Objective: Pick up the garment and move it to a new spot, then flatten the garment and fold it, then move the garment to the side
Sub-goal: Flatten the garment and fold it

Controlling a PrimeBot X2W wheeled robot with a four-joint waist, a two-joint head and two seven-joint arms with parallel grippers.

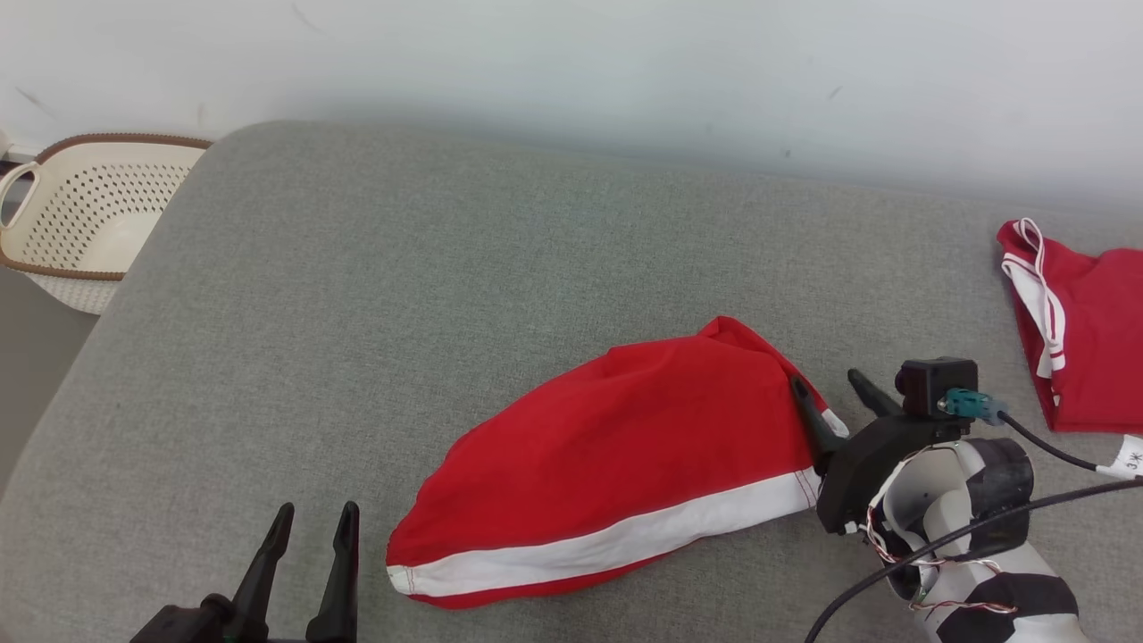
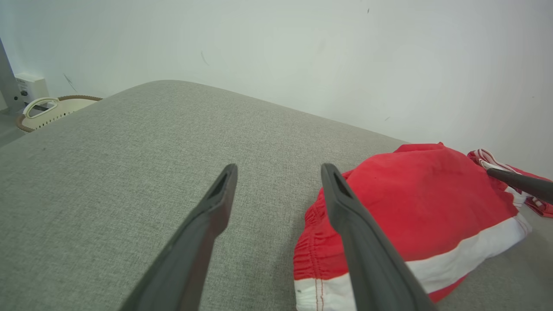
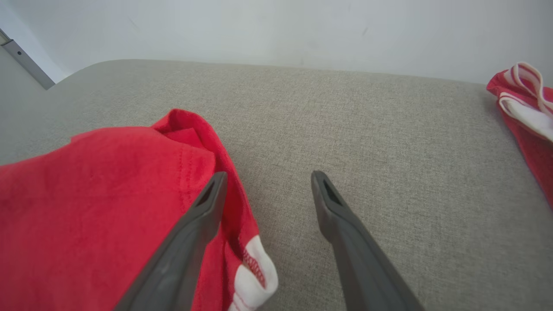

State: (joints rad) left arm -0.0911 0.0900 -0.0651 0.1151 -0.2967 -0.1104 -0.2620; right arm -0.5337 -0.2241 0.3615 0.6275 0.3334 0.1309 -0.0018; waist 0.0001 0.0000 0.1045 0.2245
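A: How many red pieces are on the cushion (image 1: pixel 402 295)?
B: Two. The garment (image 1: pixel 616 455), red with one white stripe along its near edge, lies bunched near the middle, toward the front. The other garment (image 1: pixel 1085 330), also red with white trim, lies well apart at the far right edge.

A: And the grippers?
B: Two, both with jaws spread and nothing between them. The left gripper (image 1: pixel 318 509) hovers at the front, just left of the garment's waistband end. The right gripper (image 1: pixel 825 379) is at the garment's right end, one finger over the red edge and the other over bare cushion.

A: Anything else?
B: One perforated cream basket (image 1: pixel 80 214), off the cushion's left corner by the wall.
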